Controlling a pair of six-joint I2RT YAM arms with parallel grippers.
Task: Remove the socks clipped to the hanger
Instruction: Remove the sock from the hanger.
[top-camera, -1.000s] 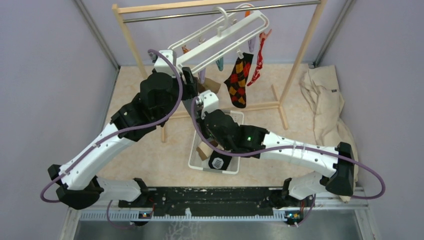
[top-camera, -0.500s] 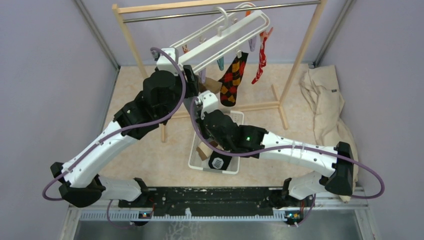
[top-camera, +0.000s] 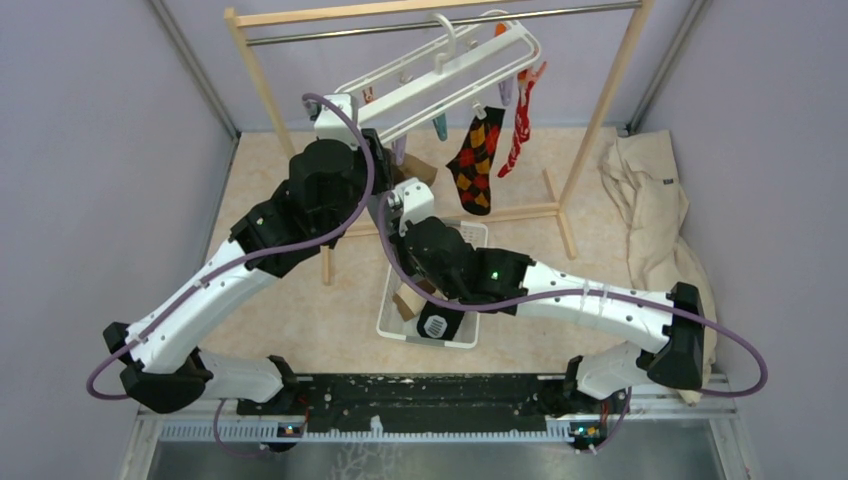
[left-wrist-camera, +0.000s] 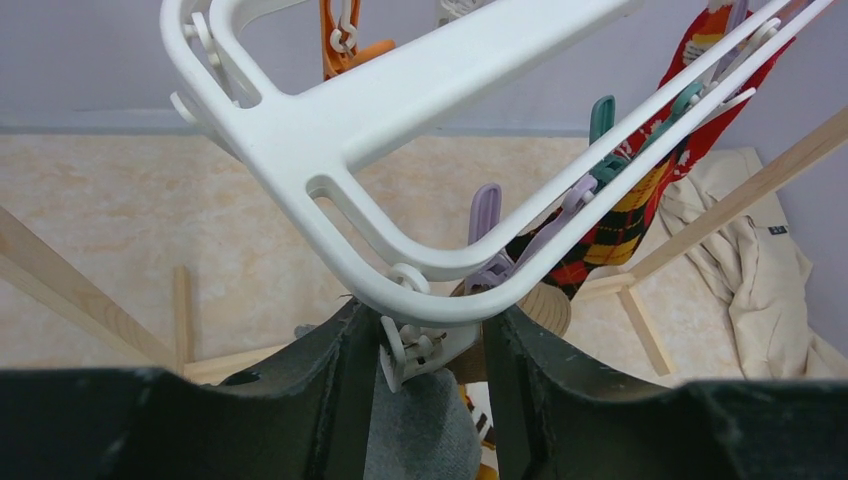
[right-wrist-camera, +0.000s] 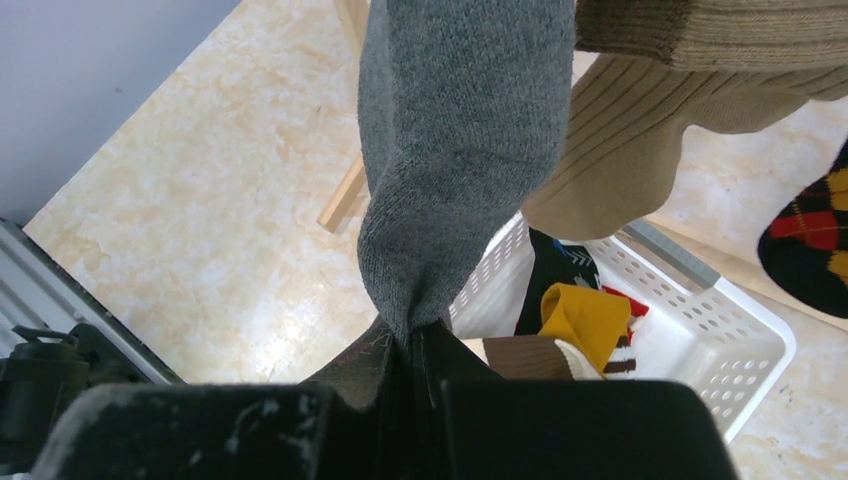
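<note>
While the right hand (right-wrist-camera: 415, 350) is clamped tight on the toe of the grey sock (right-wrist-camera: 460, 150), the left hand (left-wrist-camera: 425, 350) sits under the near corner of the hanger (left-wrist-camera: 380, 110). Its fingers (left-wrist-camera: 340, 390) stand half apart on either side of the white clip (left-wrist-camera: 405, 350) that holds that sock; whether they press it yet I cannot tell. The step in hand looks to be freeing the grey sock. Next the clip needs squeezing while the right hand draws the sock down toward the basket (right-wrist-camera: 740, 340) at the middle of the counter. Room is tight: the hanger tilts from the wooden rack (top-camera: 600, 110) along the far edge, a tan sock (right-wrist-camera: 640, 130) hangs just beside the grey one, and both arms crowd together. The argyle sock (top-camera: 476, 165) and red sock (top-camera: 520, 130) remain clipped toward the right.
</note>
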